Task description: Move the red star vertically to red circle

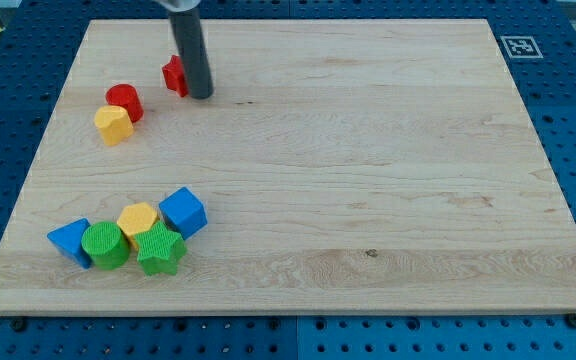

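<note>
The red star (174, 75) lies near the board's top left, partly hidden behind my rod. My tip (200, 96) rests on the board right against the star's right side. The red circle (124, 102) stands a little to the left of and below the star, apart from it. A yellow block (114, 124) touches the red circle's lower left.
A cluster sits at the board's lower left: a blue triangular block (70, 241), a green cylinder (104, 245), a yellow hexagon (138, 219), a green star (160, 250) and a blue cube (183, 212). The wooden board (368, 160) lies on a blue pegboard.
</note>
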Controlling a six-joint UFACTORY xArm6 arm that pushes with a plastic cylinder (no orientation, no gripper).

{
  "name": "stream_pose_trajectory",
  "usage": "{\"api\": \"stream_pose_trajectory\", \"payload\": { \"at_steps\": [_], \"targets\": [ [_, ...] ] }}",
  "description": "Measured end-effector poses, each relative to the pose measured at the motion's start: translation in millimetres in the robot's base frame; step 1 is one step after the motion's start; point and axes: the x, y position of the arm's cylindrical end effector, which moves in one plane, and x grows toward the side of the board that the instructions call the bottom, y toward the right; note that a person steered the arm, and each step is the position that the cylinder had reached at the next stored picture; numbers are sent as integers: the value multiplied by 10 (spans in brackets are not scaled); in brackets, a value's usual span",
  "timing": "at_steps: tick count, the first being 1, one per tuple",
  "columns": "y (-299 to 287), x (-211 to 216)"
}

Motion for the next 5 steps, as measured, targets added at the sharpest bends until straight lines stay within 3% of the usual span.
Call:
{"api": "stream_pose_trajectory", "payload": {
  "at_steps": [2, 5],
  "targets": [
    [-322, -11],
    [-493, -454]
  ]
}}
